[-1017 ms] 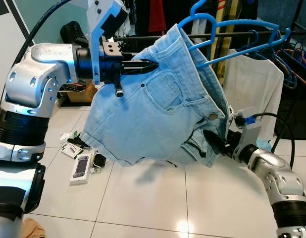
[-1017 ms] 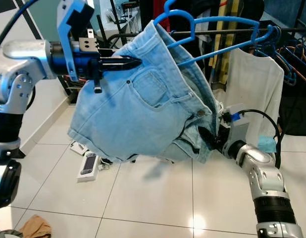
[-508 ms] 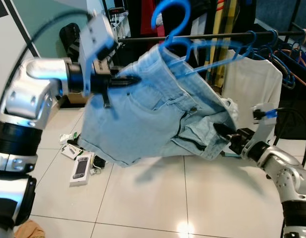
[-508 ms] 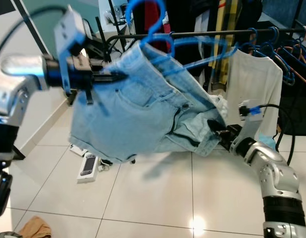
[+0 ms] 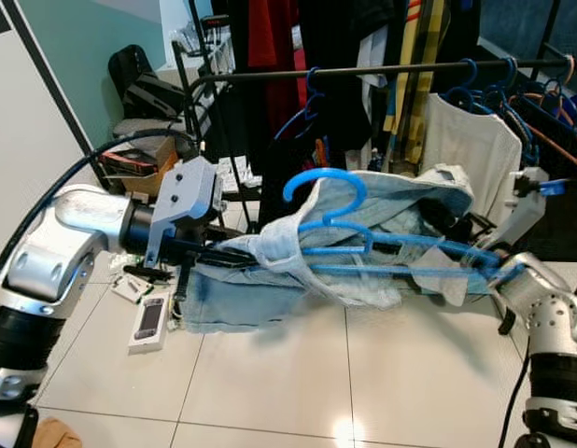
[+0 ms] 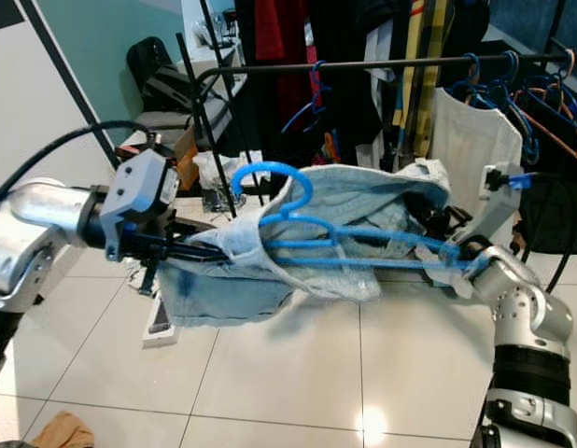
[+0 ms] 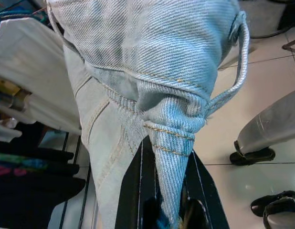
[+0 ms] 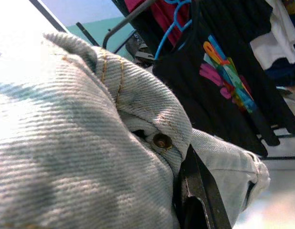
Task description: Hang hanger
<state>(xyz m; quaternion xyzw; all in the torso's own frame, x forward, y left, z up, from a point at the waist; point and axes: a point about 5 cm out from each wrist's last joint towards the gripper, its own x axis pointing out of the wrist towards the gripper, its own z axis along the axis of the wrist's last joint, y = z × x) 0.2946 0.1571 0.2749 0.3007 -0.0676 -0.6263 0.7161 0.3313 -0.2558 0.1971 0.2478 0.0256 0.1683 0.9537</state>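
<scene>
While both clamp denim shorts, left pincer, right pincer.

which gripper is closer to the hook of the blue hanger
Left. The left gripper pinches the denim shorts just below and beside the blue hanger hook. The right gripper grips the shorts at the hanger's far end, away from the hook.

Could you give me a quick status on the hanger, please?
Left gripper and right gripper both shut on shorts. Hanger tipped flat, below rail, not hooked. Hung clothes crowd the rail.
</scene>
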